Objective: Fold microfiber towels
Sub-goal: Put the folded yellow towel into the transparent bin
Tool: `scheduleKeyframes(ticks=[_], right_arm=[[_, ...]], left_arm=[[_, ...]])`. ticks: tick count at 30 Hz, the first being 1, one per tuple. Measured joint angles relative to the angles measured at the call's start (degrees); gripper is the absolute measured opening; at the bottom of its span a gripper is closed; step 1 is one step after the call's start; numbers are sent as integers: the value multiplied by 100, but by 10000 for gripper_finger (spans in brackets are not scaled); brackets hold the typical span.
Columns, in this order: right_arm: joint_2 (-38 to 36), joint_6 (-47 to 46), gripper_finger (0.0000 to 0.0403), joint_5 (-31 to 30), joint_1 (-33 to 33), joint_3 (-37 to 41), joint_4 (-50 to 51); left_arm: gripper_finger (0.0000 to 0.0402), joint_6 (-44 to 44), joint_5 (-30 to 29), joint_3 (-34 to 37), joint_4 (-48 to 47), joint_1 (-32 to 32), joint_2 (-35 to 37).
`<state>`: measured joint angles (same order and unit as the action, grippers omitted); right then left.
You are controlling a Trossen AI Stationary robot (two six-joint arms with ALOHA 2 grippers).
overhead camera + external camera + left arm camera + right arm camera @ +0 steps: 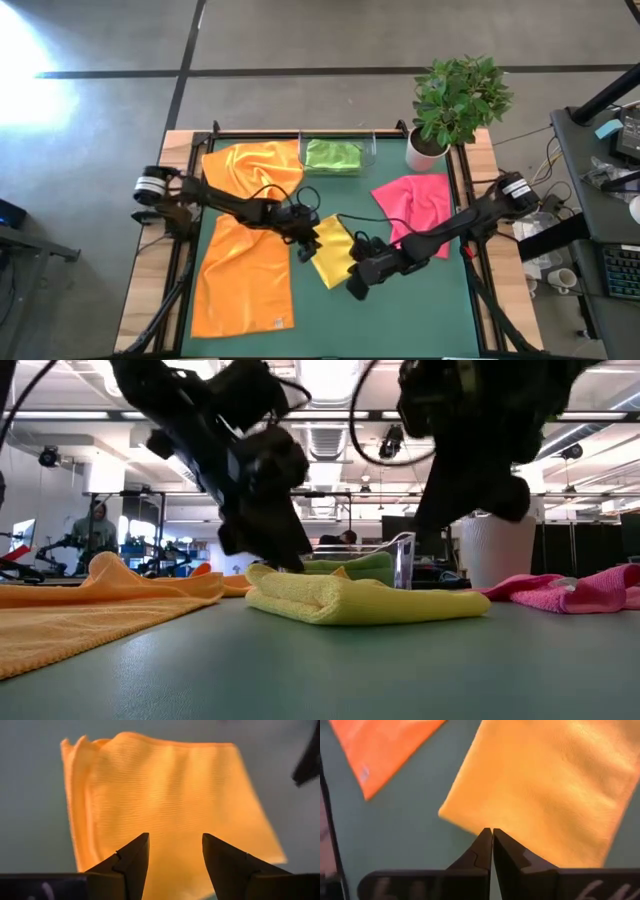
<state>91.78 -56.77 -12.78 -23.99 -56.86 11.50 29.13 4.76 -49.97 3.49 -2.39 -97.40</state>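
Mid-mat: yellow towel (334, 262), folded, apparently in half.
Left gripper (305, 250) jaws apart, empty; right gripper (356, 288) shut, empty. Square the edges before the next fold.

Grey concrete floor (300, 40) — sun glare; ceiling strip lights (330, 380).

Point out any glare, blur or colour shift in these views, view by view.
High view: bright glare washes out the floor at top left. Low view: ceiling lights backlight the arms into silhouettes; the near table is soft. Left wrist view: the yellow towel looks orange, and the left gripper is blurred. Right wrist view: same orange cast; the right gripper is dark.
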Motion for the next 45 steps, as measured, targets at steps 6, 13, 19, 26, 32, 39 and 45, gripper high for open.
scheduleKeyframes(ticks=[6, 13, 19, 26, 32, 39, 45], right_arm=[[122, -706, 8, -83, 0, 395, -299], [247, -1130, 8, -88, 99, 477, -44], [241, -1233, 8, -96, 403, 492, 586], [214, -823, 8, -131, 847, 487, 942], [-257, -321, 9, -44, 837, 490, 1087], [-1091, -567, 9, -32, 500, 492, 1417], [-1500, -894, 9, -32, 88, 492, 1433]], left_arm=[[168, 43, 54, -92, -391, 166, -183], [168, 268, 67, -43, -923, 107, -163], [168, 1002, 232, -64, -989, -54, -134], [168, 1554, 712, -176, -1004, -311, -118], [168, 1554, 849, -262, -1012, -453, 193], [168, 1552, 671, -105, -1033, -479, 1017], [168, 1552, 387, -2, -2315, -475, 1641]])
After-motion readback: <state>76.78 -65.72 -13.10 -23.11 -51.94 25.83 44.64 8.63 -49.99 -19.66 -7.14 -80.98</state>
